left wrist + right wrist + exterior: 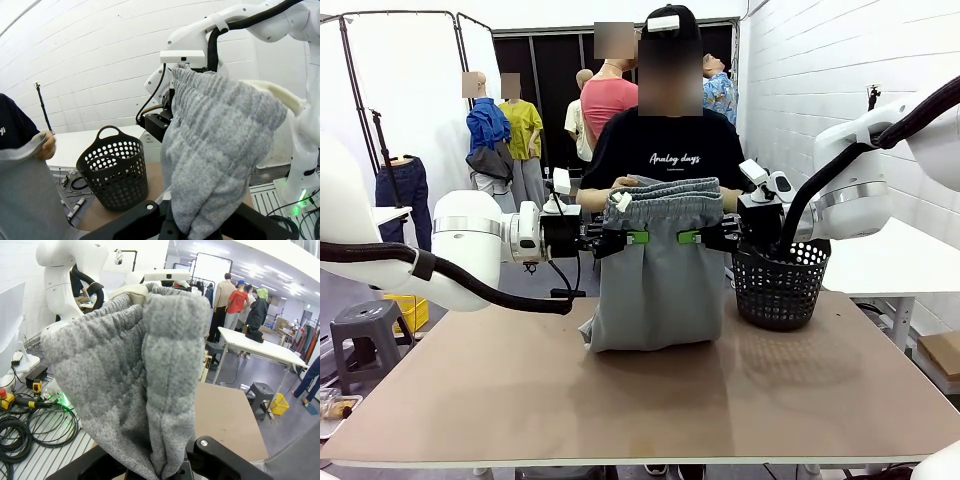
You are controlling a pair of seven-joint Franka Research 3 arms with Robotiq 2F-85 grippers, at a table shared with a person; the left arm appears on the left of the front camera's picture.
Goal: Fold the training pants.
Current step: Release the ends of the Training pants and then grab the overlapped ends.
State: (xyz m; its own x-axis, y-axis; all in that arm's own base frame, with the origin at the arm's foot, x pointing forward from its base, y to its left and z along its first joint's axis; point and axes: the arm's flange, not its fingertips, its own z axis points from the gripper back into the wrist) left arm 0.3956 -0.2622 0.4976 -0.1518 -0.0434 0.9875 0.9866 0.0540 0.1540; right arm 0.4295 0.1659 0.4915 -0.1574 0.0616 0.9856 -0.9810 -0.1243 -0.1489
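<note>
The left claw is closed tight on the left part of the training pants, just under the waistband. The pants hang between both claws, with their lower end resting on the worktop. The right claw pinches the right part in the same way, near the black basket. I think this is to have the cloth spread for folding.

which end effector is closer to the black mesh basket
Right. The right end effector grips the training pants at the waistband, close by the black mesh basket; the left end effector grips the waistband's other side, farther from it.
</note>
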